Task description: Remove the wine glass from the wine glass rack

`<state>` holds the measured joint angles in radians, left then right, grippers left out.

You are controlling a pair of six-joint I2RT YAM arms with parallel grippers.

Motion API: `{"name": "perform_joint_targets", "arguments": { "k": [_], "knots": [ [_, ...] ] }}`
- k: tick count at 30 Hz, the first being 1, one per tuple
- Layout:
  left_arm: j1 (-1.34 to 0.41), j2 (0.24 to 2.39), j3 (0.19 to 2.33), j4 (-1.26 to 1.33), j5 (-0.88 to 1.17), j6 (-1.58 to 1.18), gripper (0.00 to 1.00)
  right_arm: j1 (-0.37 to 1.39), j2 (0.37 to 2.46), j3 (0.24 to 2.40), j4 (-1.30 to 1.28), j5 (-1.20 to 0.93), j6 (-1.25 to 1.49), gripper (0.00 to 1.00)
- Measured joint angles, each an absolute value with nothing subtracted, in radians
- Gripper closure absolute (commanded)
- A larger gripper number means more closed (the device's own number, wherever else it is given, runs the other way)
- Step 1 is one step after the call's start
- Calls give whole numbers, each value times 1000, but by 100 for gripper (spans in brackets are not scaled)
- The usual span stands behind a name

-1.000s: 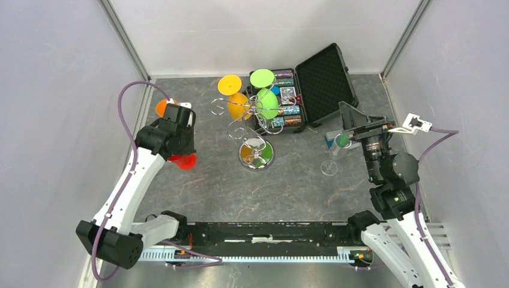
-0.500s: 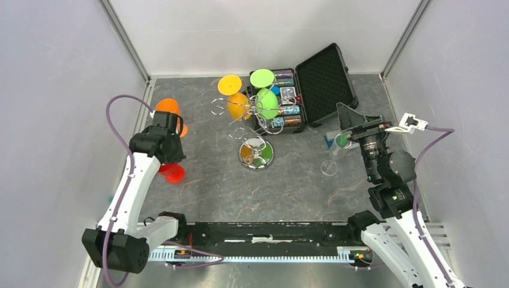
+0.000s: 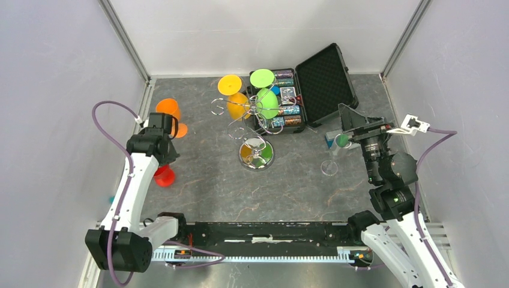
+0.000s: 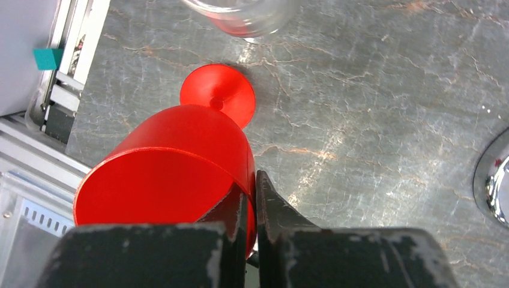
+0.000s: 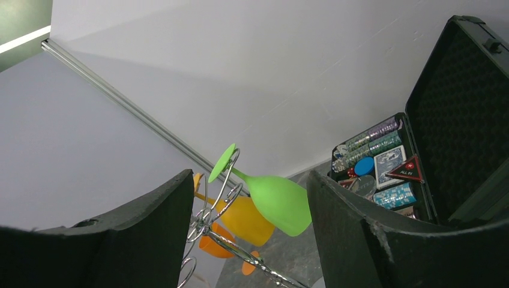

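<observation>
At the left of the overhead view, the left hand is clamped on the rim of a red plastic wine glass, one finger inside the bowl and one outside. The glass is tilted, its round foot toward the grey marbled desk. An orange wine glass stands at upper left. At centre, well apart from the red glass, the chrome wire rack with a mirrored disc base carries a yellow wine glass and a green wine glass. An open black case lies to its upper right. At right, the right hand hangs with fingers spread, gripping nothing, near a clear stemmed glass.
</observation>
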<state>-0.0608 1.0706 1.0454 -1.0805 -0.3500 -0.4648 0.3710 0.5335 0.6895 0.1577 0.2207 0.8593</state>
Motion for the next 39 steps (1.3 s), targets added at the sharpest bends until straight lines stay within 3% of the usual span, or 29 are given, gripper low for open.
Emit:
{"name": "perform_joint_targets", "arguments": {
  "k": [9, 14, 23, 31, 37, 39],
  "knots": [
    [-30, 1085, 1029, -1079, -397, -542, 84, 371, 519, 690, 150, 233, 848, 26],
    [-16, 1113, 1019, -1078, -415, -557, 75, 371, 518, 690, 141, 239, 847, 26],
    [-14, 1188, 1055, -1108, -467, -566, 46, 371, 523, 690, 140, 236, 847, 25],
    [-14, 1178, 1162, -1143, -450, -558, 32, 371, 556, 690, 129, 216, 847, 26],
    [-14, 1120, 1258, -1181, -431, -540, 19, 371, 679, 758, 84, 128, 846, 27],
    [-14, 1095, 1286, -1179, -407, -515, 8, 371, 748, 814, 70, 81, 839, 28]
  ]
}}
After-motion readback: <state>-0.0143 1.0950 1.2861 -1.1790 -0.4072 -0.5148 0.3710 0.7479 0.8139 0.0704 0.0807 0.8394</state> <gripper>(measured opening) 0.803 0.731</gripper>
